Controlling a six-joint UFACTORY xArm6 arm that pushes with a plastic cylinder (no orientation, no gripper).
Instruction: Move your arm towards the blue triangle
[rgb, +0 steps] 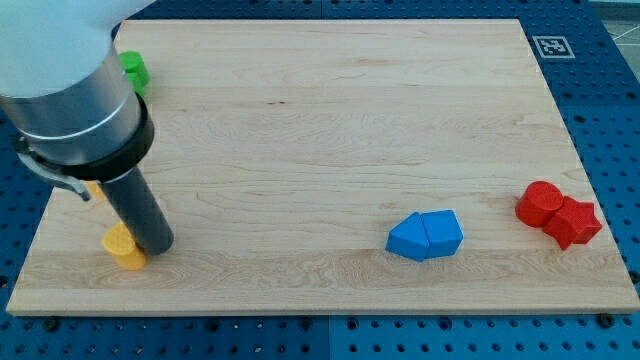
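Nearest the view's bottom, at left: yellow block, shape unclear, partly hidden behind the rod and touching my tip on the tip's left side. Tip resting on the wooden board, close to its bottom-left corner.

Rod: dark, straight, tilted slightly, rising up and to the view's left into a wide grey cylindrical housing that fills the top-left corner. No fingers fitted; nothing to spread, press or pinch, only a plain rod end. A second yellow or orange piece barely visible behind the rod, just under the housing; shape cannot be told.

Same depth, toward the view's right: blue triangle, lying flat, touching a second blue block of angular shape on its right. Pair positioned right of centre, near the bottom edge, well apart from the tip.

Slightly farther up, at far right: red cylinder touching a red star-like block near the board's right edge.

Farthest, at top left: green block, partly hidden by the housing.

Around the board: blue perforated table.
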